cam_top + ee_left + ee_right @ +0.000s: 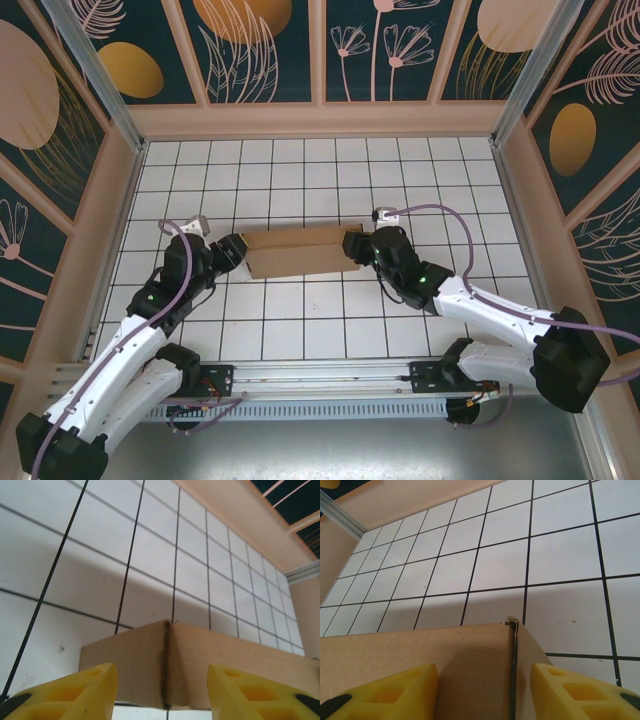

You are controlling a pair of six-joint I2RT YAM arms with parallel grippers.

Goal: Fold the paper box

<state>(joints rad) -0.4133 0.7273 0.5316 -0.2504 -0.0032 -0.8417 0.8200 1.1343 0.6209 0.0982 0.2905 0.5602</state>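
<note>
Flanking 1 paper box w/ jaws apart: L gripper & R gripper.

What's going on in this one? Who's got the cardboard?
Two robot arms are working on the paper box, which lies across the middle of the tiled table as a long, narrow, partly folded shape. The left gripper is at its left end and the right gripper at its right end. In each wrist view the yellow fingers stand apart with an upright corner of the box between them, not clamped on it.
</note>
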